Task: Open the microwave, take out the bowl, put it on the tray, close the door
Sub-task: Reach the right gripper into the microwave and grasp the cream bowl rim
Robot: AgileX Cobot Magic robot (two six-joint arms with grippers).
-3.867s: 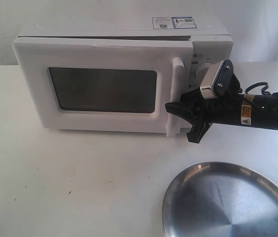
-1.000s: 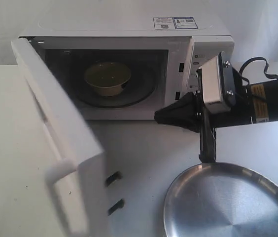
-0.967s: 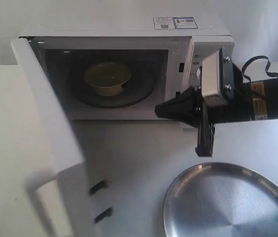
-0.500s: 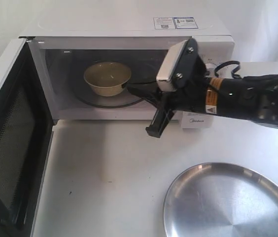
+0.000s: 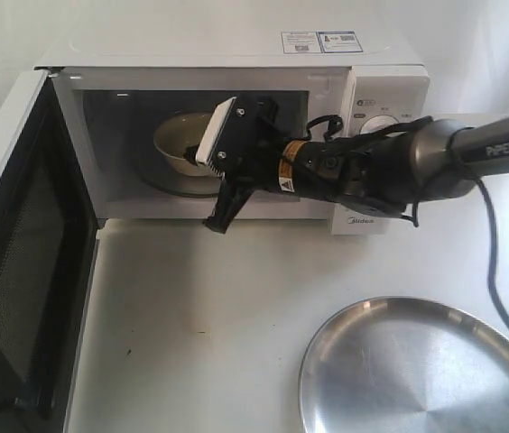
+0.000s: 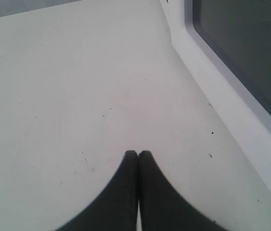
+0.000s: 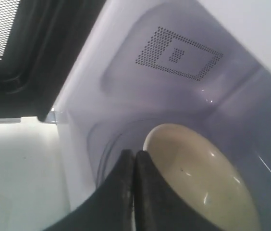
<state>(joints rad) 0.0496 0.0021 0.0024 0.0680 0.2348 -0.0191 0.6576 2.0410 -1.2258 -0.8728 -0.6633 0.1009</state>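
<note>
White microwave [image 5: 191, 45] is standing on the table [image 5: 200, 307], its door [image 5: 20, 253] hanging wide open. Cream bowl [image 5: 175, 142] is sitting inside the cavity. Right end effector [image 7: 134, 154], clenched on nothing, is reaching in just beside the bowl. Left end effector [image 6: 138, 154], also clenched, is pointing along the table beside the door. Silver tray [image 5: 417, 370] is lying in front, well apart.

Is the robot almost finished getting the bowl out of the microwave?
Not yet, only the first step looks done. Done: the door is swung wide open. In hand: the right gripper reaches into the microwave, its fingers pressed together close to the bowl, not gripping it. Left: grip the bowl, lift it out, set it on the tray, then close the door.
</note>
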